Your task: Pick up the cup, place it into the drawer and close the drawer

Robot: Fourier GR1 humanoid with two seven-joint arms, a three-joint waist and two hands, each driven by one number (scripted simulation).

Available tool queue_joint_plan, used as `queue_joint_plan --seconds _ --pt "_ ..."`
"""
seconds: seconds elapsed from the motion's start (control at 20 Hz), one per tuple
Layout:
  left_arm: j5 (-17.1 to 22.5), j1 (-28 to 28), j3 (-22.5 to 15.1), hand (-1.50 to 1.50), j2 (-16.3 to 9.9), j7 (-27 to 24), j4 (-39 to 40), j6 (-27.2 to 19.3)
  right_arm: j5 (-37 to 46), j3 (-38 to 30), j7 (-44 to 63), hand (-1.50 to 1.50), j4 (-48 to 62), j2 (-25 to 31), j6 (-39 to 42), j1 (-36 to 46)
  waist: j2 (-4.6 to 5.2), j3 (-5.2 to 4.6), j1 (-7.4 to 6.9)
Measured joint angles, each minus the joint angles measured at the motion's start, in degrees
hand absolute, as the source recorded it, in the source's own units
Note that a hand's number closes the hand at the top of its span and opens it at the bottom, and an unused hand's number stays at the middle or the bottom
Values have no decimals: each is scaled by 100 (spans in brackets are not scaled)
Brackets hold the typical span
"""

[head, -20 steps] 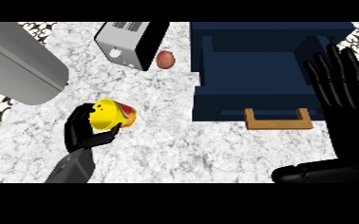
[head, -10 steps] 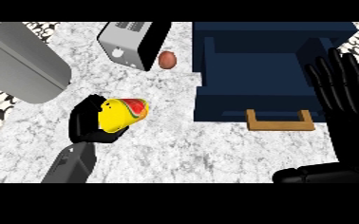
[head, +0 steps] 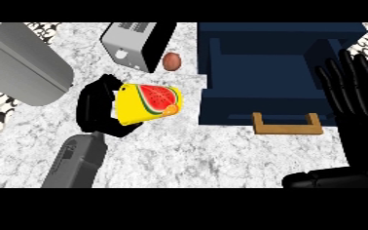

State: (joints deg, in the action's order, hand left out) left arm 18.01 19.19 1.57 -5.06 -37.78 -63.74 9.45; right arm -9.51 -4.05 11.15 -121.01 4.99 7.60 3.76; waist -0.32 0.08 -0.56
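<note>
Near edge: right hand at right side, fingers straight up, released, resting by drawer. Left hand mid-left, clenched round yellow cup, cup tipped sideways above marble bench, left of drawer. Cup print: watermelon slice + orange; no readable text. Navy drawer open, wood handle twd robot. Further back: brown egg, toaster, no legible brand.

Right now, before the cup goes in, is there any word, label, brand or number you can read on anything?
None: no readable text anywhere.
Yellow cup in the left hand: a watermelon-slice and orange picture, no lettering.
Silver toaster: one small pale mark on its front, too small to read.
Dark blue open drawer with wooden handle: unmarked.
</note>
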Motion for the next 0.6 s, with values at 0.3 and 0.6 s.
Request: queue_joint_plan --seconds 0.3,0.6 --pt "18 254 -270 150 259 1271 -1360 -704 16 -12 -64 -150 106 27 44 60 11 -3 29" --pt "-156 1112 -272 150 330 2031 -1525 -1210 102 7 -309 -150 247 -23 72 23 26 -6 72"
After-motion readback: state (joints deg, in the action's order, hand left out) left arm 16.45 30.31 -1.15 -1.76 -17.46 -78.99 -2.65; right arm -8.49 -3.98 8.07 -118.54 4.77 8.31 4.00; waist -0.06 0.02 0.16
